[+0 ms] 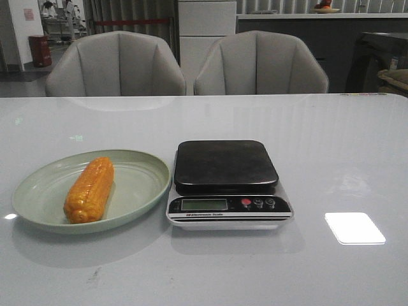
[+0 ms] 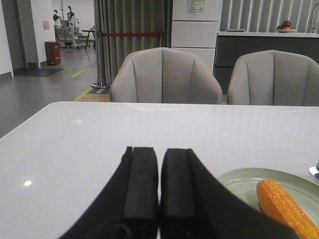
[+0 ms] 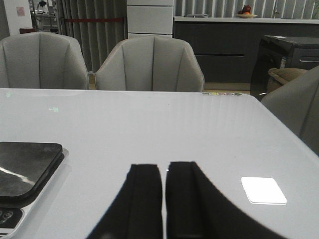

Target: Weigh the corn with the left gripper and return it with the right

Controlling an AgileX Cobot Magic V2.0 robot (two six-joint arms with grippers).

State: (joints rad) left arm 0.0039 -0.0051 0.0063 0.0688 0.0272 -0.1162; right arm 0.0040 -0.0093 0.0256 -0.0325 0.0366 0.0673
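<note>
Corn (image 1: 89, 190) lay lengthwise in the pale green plate (image 1: 137, 191), at 9 o'clock from the scale (image 1: 226, 185) on the surface (image 1: 331, 146). Its glossy, rounded body appeared rigid, light and likely slippery; a grasp across mid-length seemed best. Left claw (image 2: 158, 184) and right claw (image 3: 163, 199) both stood slightly open, holding nothing.
</note>
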